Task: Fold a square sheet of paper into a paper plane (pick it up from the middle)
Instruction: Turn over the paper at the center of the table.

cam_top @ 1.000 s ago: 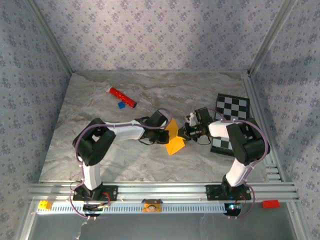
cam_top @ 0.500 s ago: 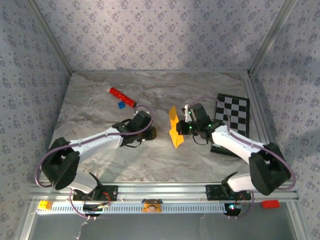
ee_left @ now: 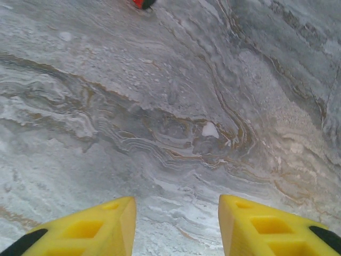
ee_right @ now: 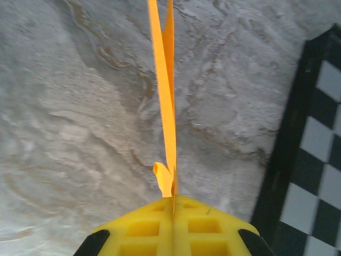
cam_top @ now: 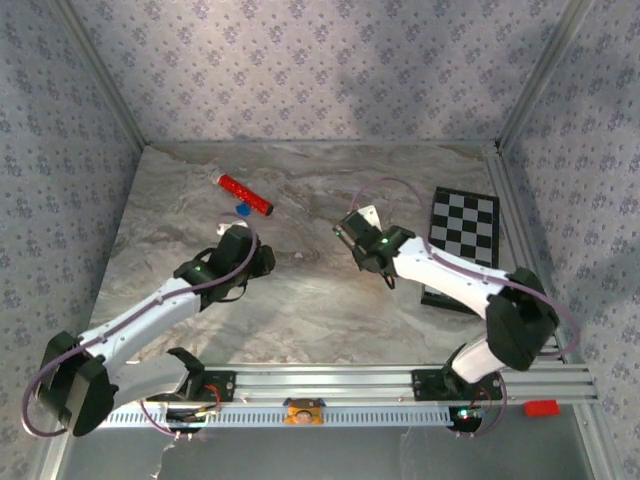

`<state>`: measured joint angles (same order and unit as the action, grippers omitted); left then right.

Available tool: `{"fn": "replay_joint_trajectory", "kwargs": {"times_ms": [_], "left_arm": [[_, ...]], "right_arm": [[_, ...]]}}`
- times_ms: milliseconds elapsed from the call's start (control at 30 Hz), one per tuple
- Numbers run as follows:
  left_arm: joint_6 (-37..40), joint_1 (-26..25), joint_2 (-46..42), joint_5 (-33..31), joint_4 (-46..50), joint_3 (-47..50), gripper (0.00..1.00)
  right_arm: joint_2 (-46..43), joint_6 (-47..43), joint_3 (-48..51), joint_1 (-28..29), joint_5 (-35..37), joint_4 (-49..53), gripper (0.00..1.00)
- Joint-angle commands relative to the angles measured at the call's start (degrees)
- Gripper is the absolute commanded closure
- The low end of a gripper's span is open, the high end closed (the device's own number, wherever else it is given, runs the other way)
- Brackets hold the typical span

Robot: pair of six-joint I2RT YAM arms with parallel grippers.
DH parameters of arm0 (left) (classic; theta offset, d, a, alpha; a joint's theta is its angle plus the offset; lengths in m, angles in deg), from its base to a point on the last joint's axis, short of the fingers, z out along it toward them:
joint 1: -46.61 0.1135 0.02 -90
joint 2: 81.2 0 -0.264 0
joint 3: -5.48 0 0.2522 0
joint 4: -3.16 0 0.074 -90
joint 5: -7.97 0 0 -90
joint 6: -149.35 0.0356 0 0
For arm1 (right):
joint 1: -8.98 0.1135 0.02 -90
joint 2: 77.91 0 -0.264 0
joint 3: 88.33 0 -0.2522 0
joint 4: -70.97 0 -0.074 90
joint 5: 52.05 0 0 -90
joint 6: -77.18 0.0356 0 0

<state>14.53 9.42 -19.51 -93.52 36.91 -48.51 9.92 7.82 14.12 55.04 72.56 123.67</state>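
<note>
— What lies nearest to us?
— A metal rail (cam_top: 330,385) runs along the near edge and carries both arm bases. On it we see a red block (cam_top: 541,407) at the right end.

— And the surface and the room?
— We see a grey marbled table top (cam_top: 300,320) veined with brown. Blue-grey patterned walls (cam_top: 320,70) close it in on three sides, with metal posts (cam_top: 100,75) slanting up at the back corners.

— How do the hands stand?
— The left gripper (ee_left: 176,226) hangs over bare table left of centre. Its yellow fingers are spread wide with nothing between them. The right gripper (ee_right: 173,200) is right of centre, well apart from the left one, and it is pinched tight on the paper (ee_right: 166,96).

— Where is that paper, then?
— It is folded. In the right wrist view we see it edge-on, as two thin orange layers running straight out from the fingertips. There is a small curl beside the pinch. We cannot tell whether its far end touches the table.

— What else is around?
— A checkered board (cam_top: 463,230) lies flat to the right of that gripper, and the right arm (cam_top: 450,277) crosses over its near part. Farther back on the left a red cylinder (cam_top: 245,195) lies slanted, with a small blue block (cam_top: 241,210) just beside it. Both are beyond the left gripper.
</note>
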Motion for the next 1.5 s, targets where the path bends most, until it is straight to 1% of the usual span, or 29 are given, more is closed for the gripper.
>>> {"fn": "replay_joint_trajectory", "kwargs": {"times_ms": [0,67,133,267,400,500,633,733,800,900,933,967,1000,1033,1133,1200,1233,1300,1333,1400,1467], "left_arm": [[-1.24,0.90,-3.33,-2.85,2.43,1.38,0.53],[-0.86,2.18,-5.61,-3.59,4.32,1.39,0.53],[-0.54,3.30,-7.80,-3.85,5.63,1.47,0.53],[-0.42,5.33,-12.35,-4.42,7.21,2.34,0.52],[-1.08,6.88,-15.42,-3.56,7.90,3.73,0.52],[-1.76,7.21,-16.83,-2.96,8.06,4.66,0.52],[-2.12,7.40,-17.74,-2.41,8.46,5.10,0.52],[-2.01,7.53,-17.94,-1.68,8.58,5.07,0.51],[-1.63,7.56,-17.92,-0.90,8.37,5.05,0.51],[-1.46,7.61,-17.94,0.41,7.22,5.42,0.50],[-1.29,7.65,-17.84,1.01,6.68,5.59,0.50],[-1.17,7.69,-17.67,1.76,6.26,5.60,0.50],[-1.00,7.69,-17.41,2.57,5.90,5.67,0.50],[-0.65,7.70,-17.15,3.80,5.26,5.68,0.49],[0.02,7.69,-15.96,8.61,2.07,5.99,0.50],[0.25,7.69,-14.61,11.70,-0.59,6.43,0.49],[0.34,7.75,-13.57,13.13,-1.60,6.48,0.49],[0.61,7.66,-11.04,16.45,-3.60,6.35,0.49],[0.85,7.68,-9.29,18.28,-4.38,6.04,0.49],[0.61,7.70,-5.24,21.62,-5.84,5.28,0.51],[0.44,7.57,-0.68,25.32,-7.91,4.36,0.52]], "right_arm": [[4.81,2.86,-3.39,2.05,10.21,9.31,0.97],[7.92,3.86,-4.02,3.76,10.26,9.84,0.97],[10.81,3.72,-6.65,5.56,9.76,9.20,0.97],[17.93,4.49,-10.92,8.62,6.51,9.82,0.97],[23.92,4.93,-15.68,11.53,3.36,10.58,0.95],[26.51,5.02,-18.69,12.85,-1.01,10.01,0.93],[26.96,5.18,-19.74,12.61,-9.60,5.82,0.90],[26.78,5.19,-19.45,11.10,-17.46,2.20,0.89],[25.67,4.73,-18.34,9.49,-24.87,-1.70,0.87],[21.56,3.67,-12.96,6.82,-38.21,-12.09,0.81],[19.95,3.74,-10.94,5.70,-42.96,-15.59,0.77],[18.33,5.11,-8.91,4.63,-45.87,-18.69,0.65],[16.76,5.68,-7.09,3.83,-48.21,-21.47,0.60],[14.87,5.72,-5.16,2.83,-50.69,-24.47,0.58],[9.44,4.48,0.97,0.47,-52.59,-29.07,0.56],[6.50,4.32,3.73,-2.27,-55.15,-31.14,0.55],[5.25,4.56,5.62,-3.85,-57.47,-32.68,0.53],[3.58,5.87,8.57,-7.05,-59.38,-34.07,0.53],[3.10,6.35,9.83,-8.86,-60.31,-34.39,0.55],[3.20,6.94,11.83,-11.78,-64.39,-35.43,0.62],[4.65,6.21,11.99,-13.67,-69.79,-34.79,0.68]]}}
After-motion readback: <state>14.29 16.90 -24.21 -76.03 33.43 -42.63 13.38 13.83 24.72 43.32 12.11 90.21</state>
